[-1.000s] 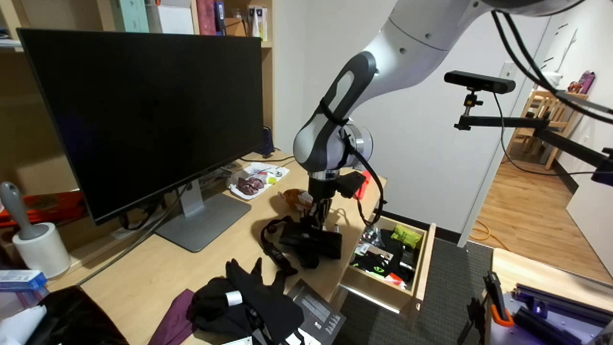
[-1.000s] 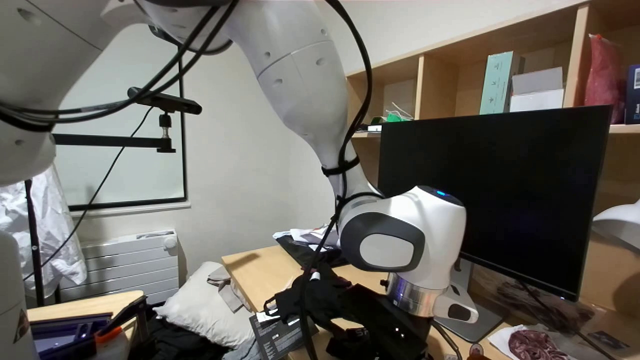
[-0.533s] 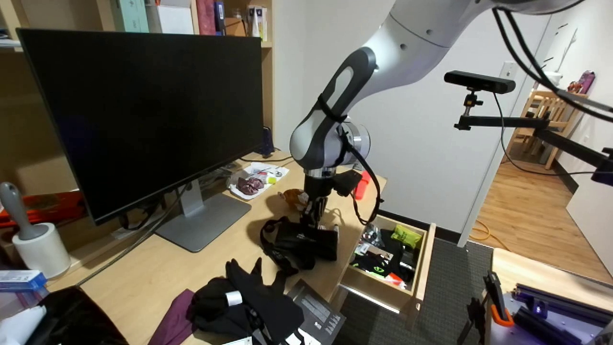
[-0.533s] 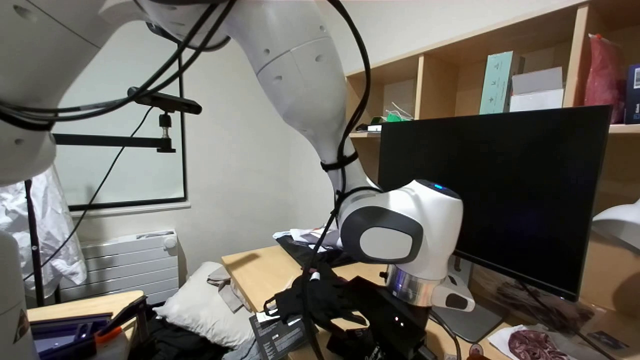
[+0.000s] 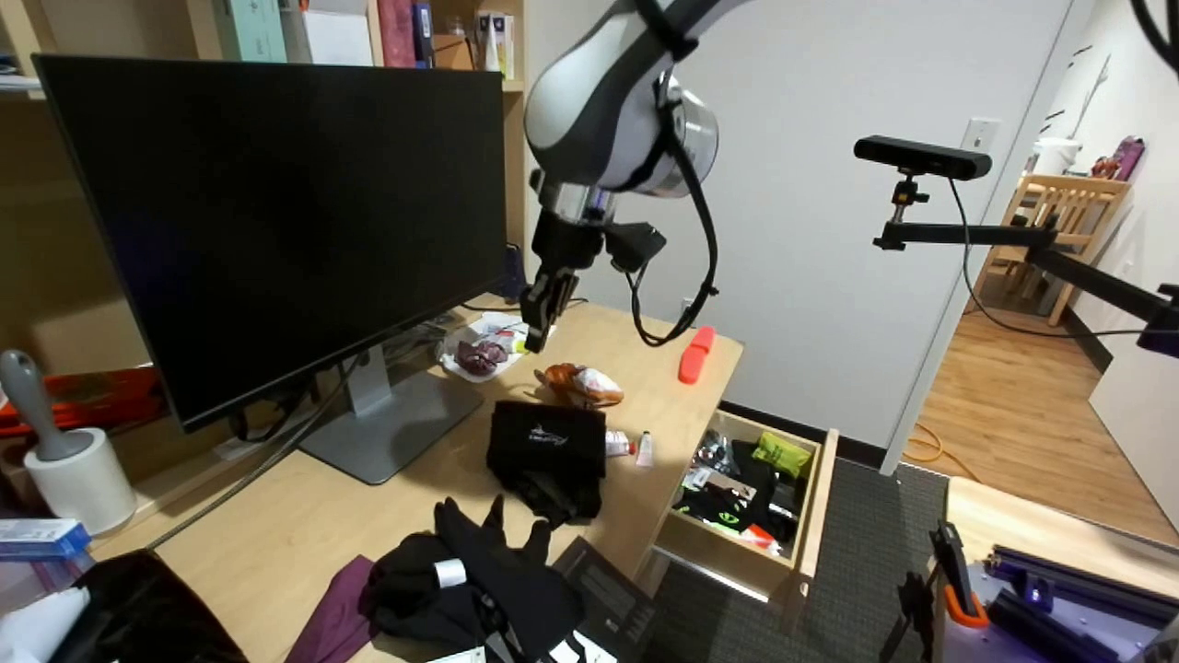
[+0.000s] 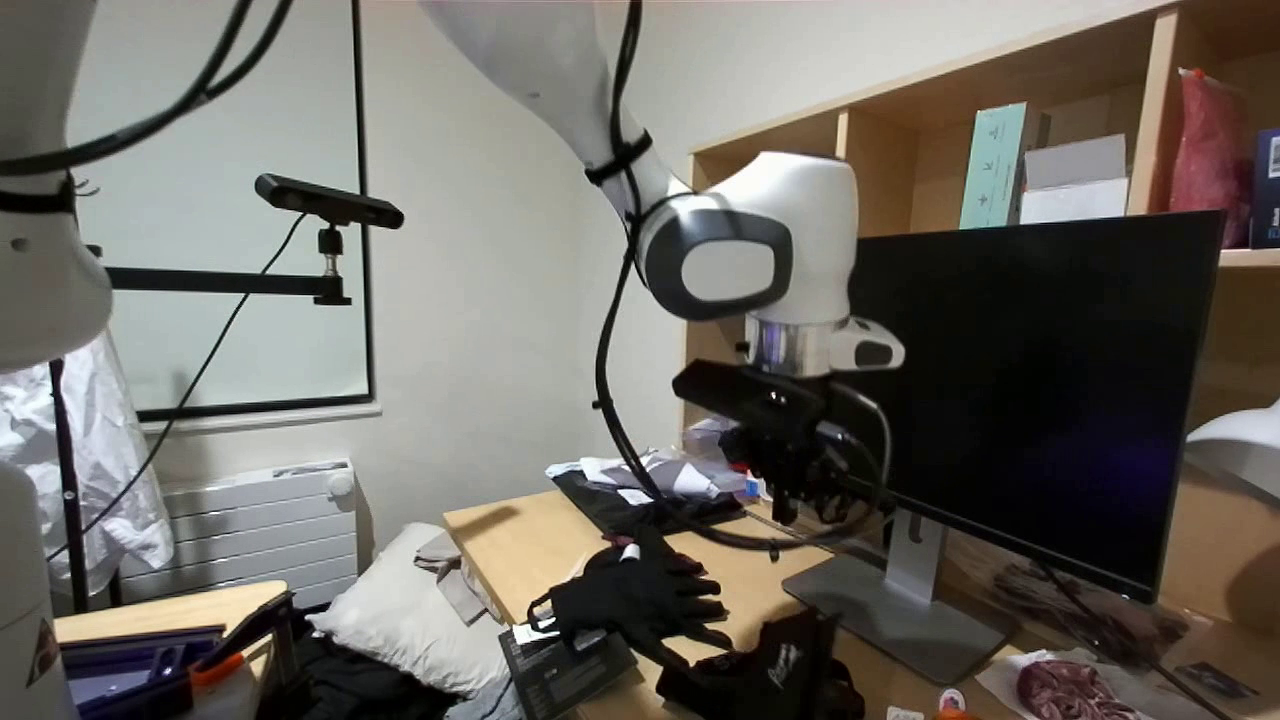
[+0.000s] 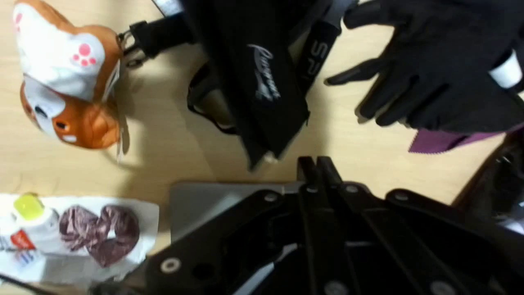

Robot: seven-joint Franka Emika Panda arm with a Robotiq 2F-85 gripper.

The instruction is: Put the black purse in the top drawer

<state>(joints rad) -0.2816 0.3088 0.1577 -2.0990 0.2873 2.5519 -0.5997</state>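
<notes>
Pale walls and a wooden shelf unit stand behind a light wood counter crowded with belongings. Over the counter reaches a white and grey robot arm. We find a large monitor next, its screen black, set on a grey stand. At the counter's end, the top drawer is pulled out, and within its wood walls we make out a yellow-green packet among dark and brightly coloured items too jumbled to name.

On the counter, a floppy black heap with glove fingers partly covers a purple cloth and a flat dark box. The black purse, white script on its front, sits on the counter between that heap and a brown and white plush toy. It looks tilted, and one edge is blurred in the wrist view. A black strap with white letters shows right beside it; we cannot tell whether the purse rests on it.

Above the counter, apart from the purse, hangs the black gripper. We see its two fingers closed together, tip beside tip.

Just beside the monitor's stand, a white tray holds a mauve scrunchie. A red, elongated object lies near the counter's edge. Smallest of what we name are two white tubes, lying just beside the purse, one of them with a red end.
</notes>
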